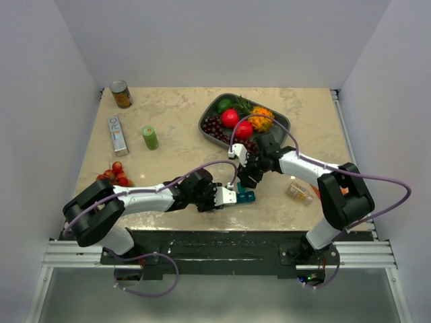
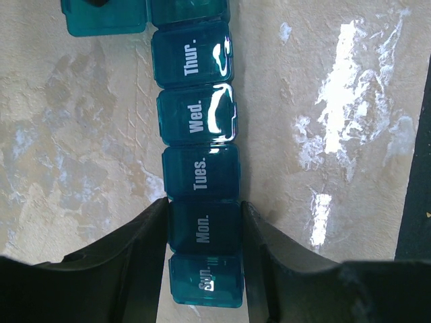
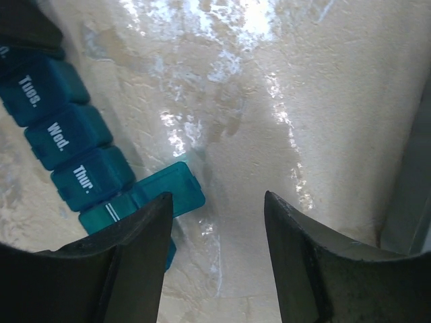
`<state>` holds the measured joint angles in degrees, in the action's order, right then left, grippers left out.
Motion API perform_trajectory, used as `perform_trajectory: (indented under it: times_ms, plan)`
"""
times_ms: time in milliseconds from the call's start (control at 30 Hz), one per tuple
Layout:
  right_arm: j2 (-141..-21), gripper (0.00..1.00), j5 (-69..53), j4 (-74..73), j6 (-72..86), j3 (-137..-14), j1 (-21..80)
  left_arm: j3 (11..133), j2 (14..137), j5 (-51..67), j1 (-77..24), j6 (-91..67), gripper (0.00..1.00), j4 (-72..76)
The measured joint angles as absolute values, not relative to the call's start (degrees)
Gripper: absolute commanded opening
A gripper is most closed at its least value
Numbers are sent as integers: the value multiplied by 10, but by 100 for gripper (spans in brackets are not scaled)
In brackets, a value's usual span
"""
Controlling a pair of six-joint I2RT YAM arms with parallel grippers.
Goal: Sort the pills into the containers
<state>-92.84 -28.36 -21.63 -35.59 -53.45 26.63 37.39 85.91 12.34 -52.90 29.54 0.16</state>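
Pale grey walls (image 1: 202,40) enclose a glossy beige stone-look table (image 1: 175,128).

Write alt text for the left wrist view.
The left tool grips a teal weekly pill organiser across its Mon. compartment, on a mottled beige table. Lids Sun. through Thur. are shut; a lid past Thur. hangs open sideways.

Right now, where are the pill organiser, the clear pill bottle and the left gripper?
pill organiser (image 2: 197,114): left wrist view, on the Wed. lid.
clear pill bottle (image 1: 298,192): top external view, middle of its body.
left gripper (image 2: 204,225): left wrist view, midway between its fingertips, at the Mon. compartment.
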Motion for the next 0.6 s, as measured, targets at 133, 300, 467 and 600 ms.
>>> perform_trajectory:
  times_ms: [133,300,467,600]
  plan:
    - [-938,57,-258,-202,-342,-535,271,378,863,123,-529,295,0,2]
    - [-946,58,-238,-197,-340,-535,281,379,864,123,-529,295,0,2]
    - [-946,66,-238,-204,-345,-537,282,379,864,121,-529,294,3,2]
    - [-936,71,-265,-227,-360,-545,272,381,864,112,-529,290,27,1]
